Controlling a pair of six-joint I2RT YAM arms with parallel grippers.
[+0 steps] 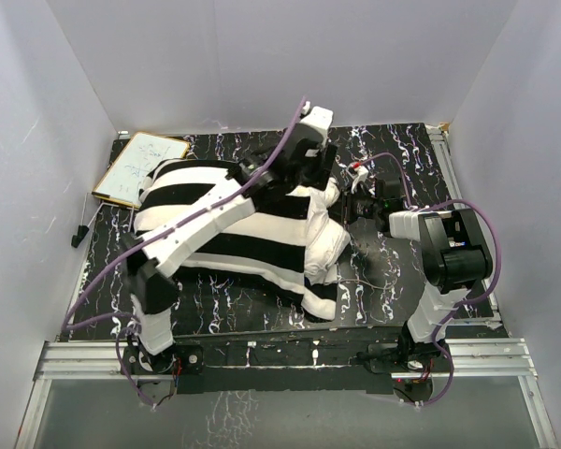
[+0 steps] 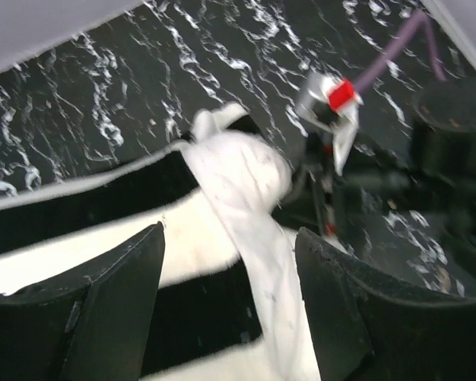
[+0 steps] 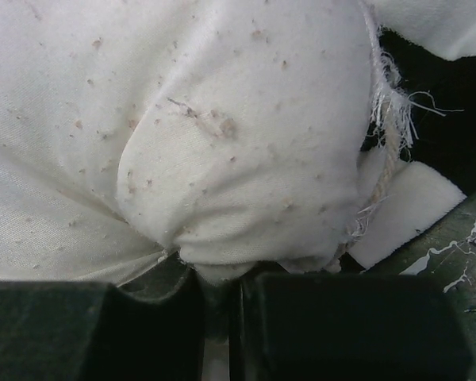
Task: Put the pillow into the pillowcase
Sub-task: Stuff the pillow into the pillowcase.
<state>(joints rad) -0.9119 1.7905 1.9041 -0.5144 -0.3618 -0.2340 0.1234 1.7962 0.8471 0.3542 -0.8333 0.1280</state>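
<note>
R gripper (image 3: 219,286) pinches plump white fabric pillow (image 3: 222,119) corner, anchoring it mid worktop; L gripper (image 2: 228,238), fingers spread, hovers over black-and-white striped cloth pillowcase (image 1: 262,253).

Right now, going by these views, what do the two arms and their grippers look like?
Both the left arm and right arm have white shells over black joints, each trailed by a purple cable. The left gripper has broad, black, wedge-shaped fingers; the right gripper has blocky black ones and a red marking near its silver body.
</note>
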